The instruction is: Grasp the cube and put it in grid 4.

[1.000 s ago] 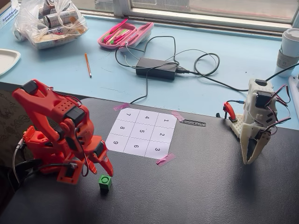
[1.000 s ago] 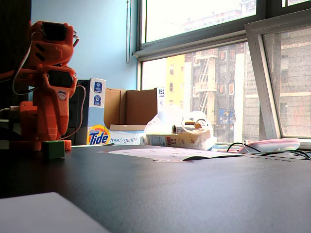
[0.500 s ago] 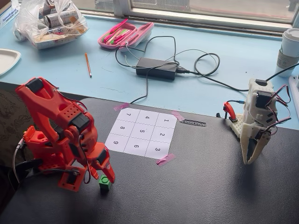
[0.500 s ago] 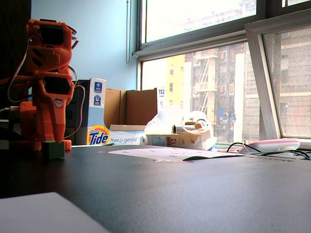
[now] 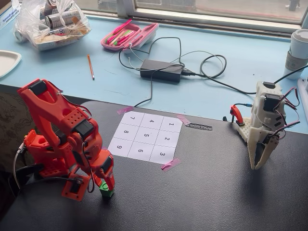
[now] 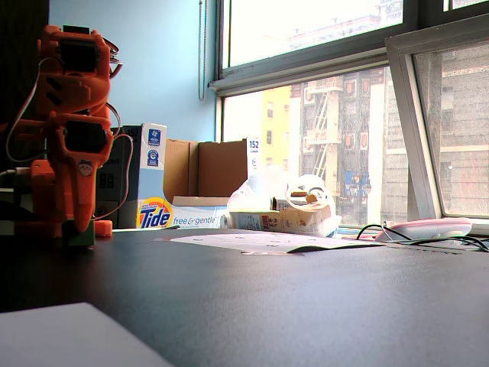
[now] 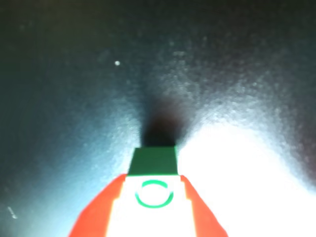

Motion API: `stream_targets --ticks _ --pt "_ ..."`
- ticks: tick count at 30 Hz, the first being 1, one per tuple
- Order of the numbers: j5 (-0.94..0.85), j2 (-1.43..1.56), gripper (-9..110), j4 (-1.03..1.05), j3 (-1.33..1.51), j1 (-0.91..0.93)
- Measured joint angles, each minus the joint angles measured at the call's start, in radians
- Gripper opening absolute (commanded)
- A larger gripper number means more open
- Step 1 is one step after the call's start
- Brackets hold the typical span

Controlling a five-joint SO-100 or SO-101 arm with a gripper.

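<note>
Green and white fill the bottom of the wrist view, where the cube [image 7: 154, 170] sits pinched between the two orange fingers [image 7: 101, 212] of the gripper [image 7: 154, 197], its white top face with a green ring turned up to the lens; the jaws stand narrow, closed against the cube's sides, which seems the grip needed to lift it. That view shows only the dark mat [image 7: 74, 74] beyond, washed by glare, so nothing of the target. In a fixed view from above, the orange arm [image 5: 57, 130] bends down at the mat's near left corner with the gripper [image 5: 107, 185] pointing straight down and the cube [image 5: 107, 192] at its tip, touching or just off the surface; which, I cannot tell. Farther on lies the taped paper grid [image 5: 147, 137], with square 4 [image 5: 151, 121] in its far row, well apart from the cube, so the carry is judged not yet begun. The low fixed view adds that the cube [image 6: 79, 233] rests low by the tabletop, and shows the grid only as a thin sheet [image 6: 252, 242]. A white arm [image 5: 264, 125] stands idle at the right.
</note>
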Motion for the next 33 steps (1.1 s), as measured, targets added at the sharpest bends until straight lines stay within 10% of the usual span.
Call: stream_targets --ticks 33 --pt "0.106 -0.673 0 0.718 -1.436 -0.871"
